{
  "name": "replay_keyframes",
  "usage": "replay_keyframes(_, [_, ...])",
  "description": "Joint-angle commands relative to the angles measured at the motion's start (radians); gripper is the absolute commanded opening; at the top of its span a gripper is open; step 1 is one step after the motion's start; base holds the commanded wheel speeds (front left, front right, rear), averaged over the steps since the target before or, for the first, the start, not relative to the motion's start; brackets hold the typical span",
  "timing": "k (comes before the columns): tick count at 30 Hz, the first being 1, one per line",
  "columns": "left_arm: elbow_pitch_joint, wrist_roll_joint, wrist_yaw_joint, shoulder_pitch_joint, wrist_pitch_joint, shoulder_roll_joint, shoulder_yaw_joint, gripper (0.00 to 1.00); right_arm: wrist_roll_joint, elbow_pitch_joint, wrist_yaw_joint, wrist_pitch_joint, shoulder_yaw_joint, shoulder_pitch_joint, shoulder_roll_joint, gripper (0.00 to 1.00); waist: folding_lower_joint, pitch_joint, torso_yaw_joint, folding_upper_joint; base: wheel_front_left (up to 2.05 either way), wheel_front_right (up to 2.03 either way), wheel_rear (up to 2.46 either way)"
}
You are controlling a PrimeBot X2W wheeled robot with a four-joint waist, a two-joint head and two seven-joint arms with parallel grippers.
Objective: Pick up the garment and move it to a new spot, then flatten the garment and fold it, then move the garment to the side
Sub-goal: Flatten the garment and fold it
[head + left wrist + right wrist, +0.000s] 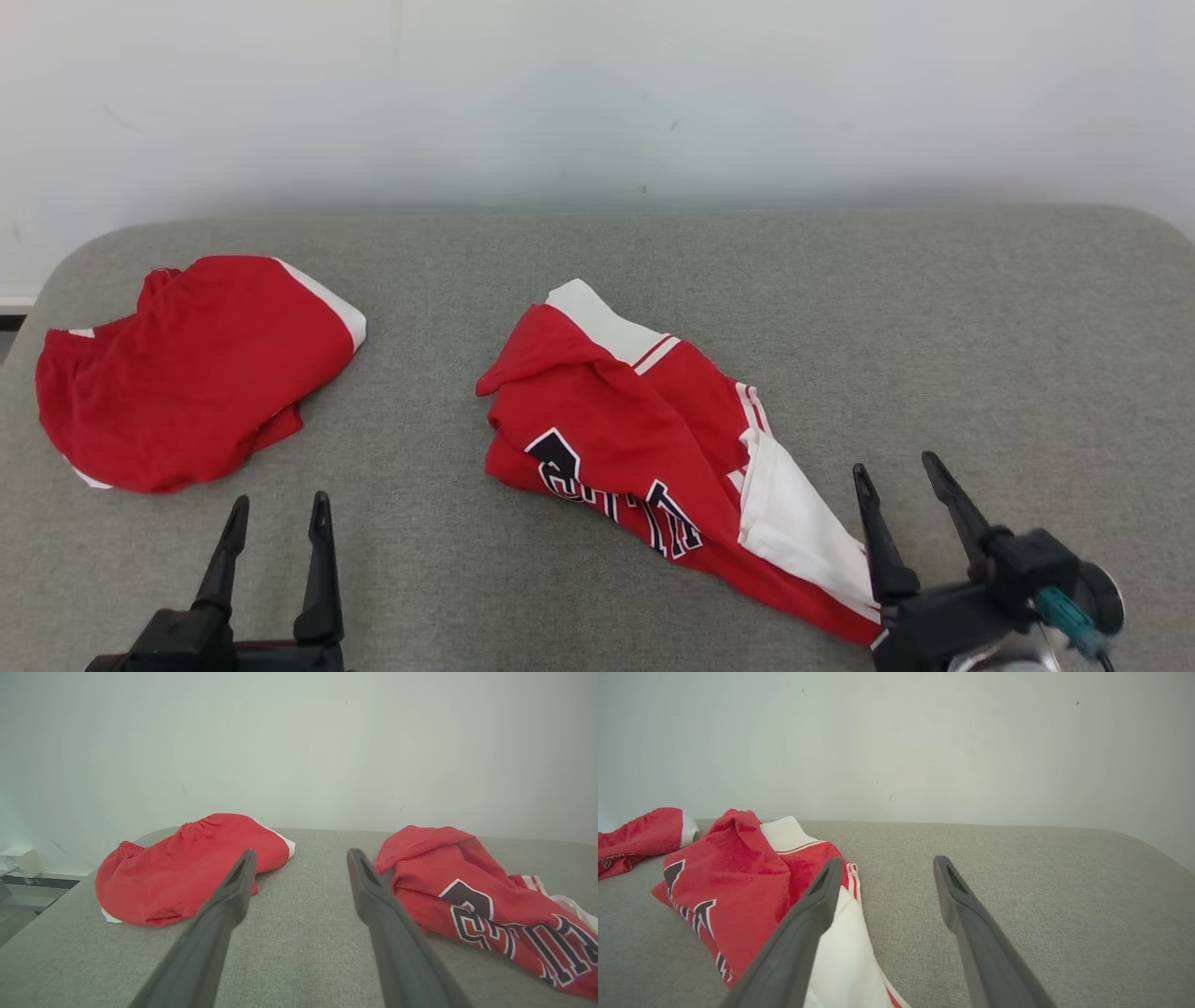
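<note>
A crumpled red garment (625, 429) with white panels and black lettering lies mid-table; it also shows in the left wrist view (467, 891) and the right wrist view (738, 882). My right gripper (896, 471) stands open by the garment's lower right white edge, with nothing between its fingers (822, 896). My left gripper (280, 513) is open near the front edge, left of the garment, over bare cloth, fingers (238, 882) apart.
A second red garment (187, 369) with white trim lies bunched at the table's left (187, 868). The grey fabric table (934, 327) has rounded corners and ends against a pale wall (597, 93). Bare cloth stretches to the right.
</note>
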Motion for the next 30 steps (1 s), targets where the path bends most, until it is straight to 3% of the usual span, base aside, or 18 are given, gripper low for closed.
replay_keyframes(1, [0.0, 0.014, -0.004, -0.011, -0.003, -0.01, 0.003, 1.0, 0.003, 0.013, -0.002, 0.005, 0.012, -0.023, -0.015, 1.0, 0.0001, 0.005, 0.008, 0.0, 0.0, 0.0, 0.0])
replay_keyframes(13, [0.039, 0.054, -0.061, -0.046, -0.003, -0.084, 0.03, 1.0, 0.072, 0.293, -0.002, 0.1, 0.159, -0.302, -0.117, 1.0, 0.0001, 0.052, 0.113, 0.0, 0.0, 0.0, 0.0])
replay_keyframes(21, [0.065, 0.073, -0.087, -0.076, -0.003, -0.115, 0.039, 1.0, 0.125, 0.54, -0.002, 0.123, 0.229, -0.489, -0.151, 1.0, 0.0001, 0.09, 0.196, 0.0, 0.0, 0.0, 0.0])
replay_keyframes(29, [0.076, 0.076, -0.101, -0.091, -0.003, -0.13, 0.048, 1.0, 0.185, 0.728, -0.002, 0.179, 0.298, -0.577, -0.161, 1.0, 0.0001, 0.115, 0.238, 0.0, 0.0, 0.0, 0.0])
replay_keyframes(30, [0.077, 0.077, -0.103, -0.092, -0.003, -0.131, 0.049, 1.0, 0.197, 0.744, -0.002, 0.182, 0.304, -0.583, -0.161, 0.57, 0.0001, 0.117, 0.24, 0.0, 0.0, 0.0, 0.0])
